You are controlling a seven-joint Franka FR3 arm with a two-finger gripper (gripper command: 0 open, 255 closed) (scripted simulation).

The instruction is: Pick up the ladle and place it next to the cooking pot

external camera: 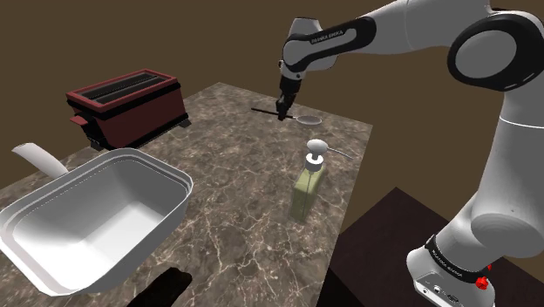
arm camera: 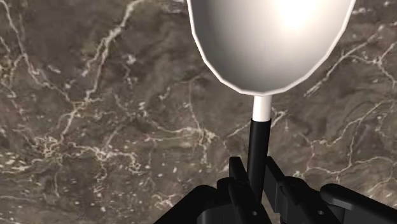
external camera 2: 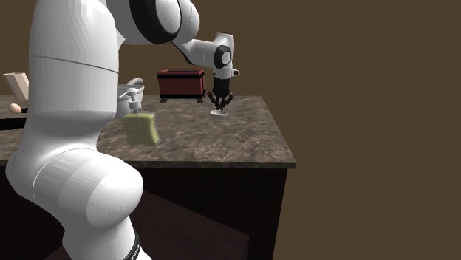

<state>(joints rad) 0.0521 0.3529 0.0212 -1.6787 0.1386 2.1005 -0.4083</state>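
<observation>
- The ladle is cut off in the wrist view: the far side of its pale bowl runs out of the picture, and its black handle disappears down between the fingers.
- The fingers stand narrow, clasping that handle on both sides; the gripper points straight down onto it.
- I cannot tell whether the ladle rests on the tabletop or hangs just above it.
- In the second exterior view the arm covers most of the cooking pot, and the gripper hides the ladle's handle, leaving the bowl visible under it.
- A black shape at the tabletop's near edge is cut off, and I cannot make out what it is.
- One ladle: it sits along the tabletop's far edge, toward the far right corner in the shoulder view.
- One cooking pot: white, rectangular, with a handle, at the opposite near left end, well apart from the ladle.
- One olive soap dispenser, between the ladle and the near edge.
- One red toaster at the far left corner.
</observation>
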